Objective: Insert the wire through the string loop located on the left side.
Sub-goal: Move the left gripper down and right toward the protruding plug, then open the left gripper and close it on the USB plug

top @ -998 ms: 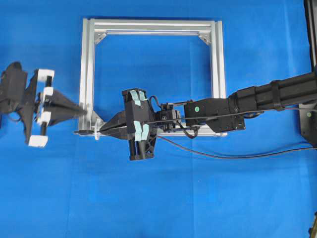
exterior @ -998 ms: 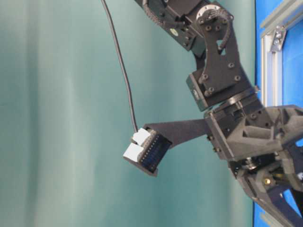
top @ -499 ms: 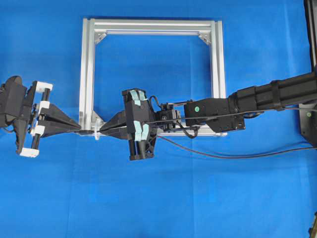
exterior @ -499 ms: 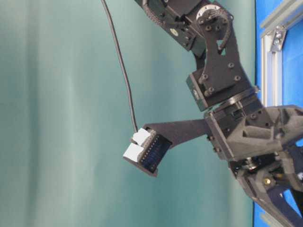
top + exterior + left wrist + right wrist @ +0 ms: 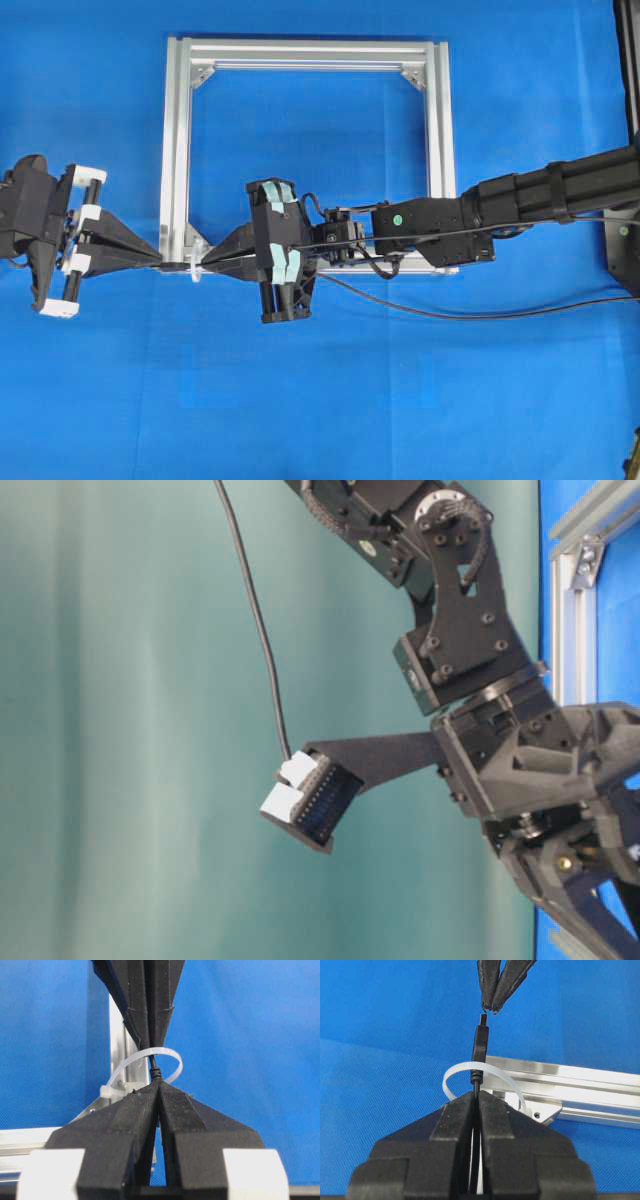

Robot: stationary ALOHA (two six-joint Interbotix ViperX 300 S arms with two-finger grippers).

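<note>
Overhead view: right gripper reaches across the aluminium frame to its lower-left corner, jaws shut on the wire, which trails right over the blue counter. Left gripper comes in from the left, tips meeting the right one's at that corner. The string loop is too small to make out here.

Table-level view: only arm links, a gripper, a dangling robot cable and a bit of the frame and blue counter; nothing of the task's things.

Left wrist view: string loop stands out from the frame corner, w/ the wire's plug passing thru it. Left gripper's jaws are pressed together just at the plug end; whether they actually pinch it, can't tell.

Right wrist view: right gripper clamps the wire just behind the plug; plug already sits thru the loop, metal tip at the left gripper's closed tips.

Risks, as I judge: if left's hold on the tiny tip is only marginal, the plug slips once right lets go and the springy wire backs out of the loop. A sideways pull could bend the loop.
</note>
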